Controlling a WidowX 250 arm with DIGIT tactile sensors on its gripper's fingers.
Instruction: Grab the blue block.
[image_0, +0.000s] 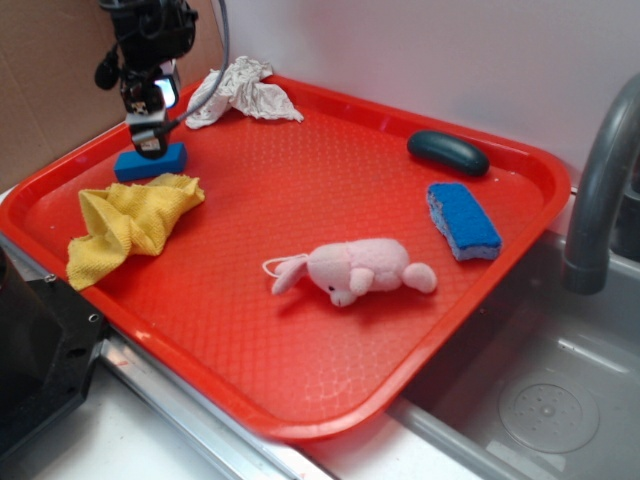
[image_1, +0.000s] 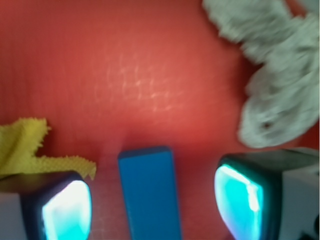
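White wall backs a red tray (image_0: 300, 330) that sits beside a steel sink (image_0: 540, 400) with a grey faucet (image_0: 600, 190) at 3 o'clock. On the tray, a yellow cloth (image_0: 125, 225) lies crumpled at 9 o'clock, and a white rag (image_0: 240, 90) is bunched at 12 o'clock. A pink plush (image_0: 350, 270) lies near the middle, a blue sponge (image_0: 463, 220) at 2 o'clock, with a dark teal oval (image_0: 447, 152) just beyond it. The black gripper (image_0: 148, 140) hangs over the tray's 10 o'clock corner, directly above the blue block (image_0: 150, 163), which lies just beyond the yellow cloth. From the wrist view the fingers (image_1: 67, 207) are spread wide, the block (image_1: 149, 192) between them and touching neither; cloth (image_1: 30, 147) edges the left finger, rag (image_1: 277, 75) lies beyond the right.
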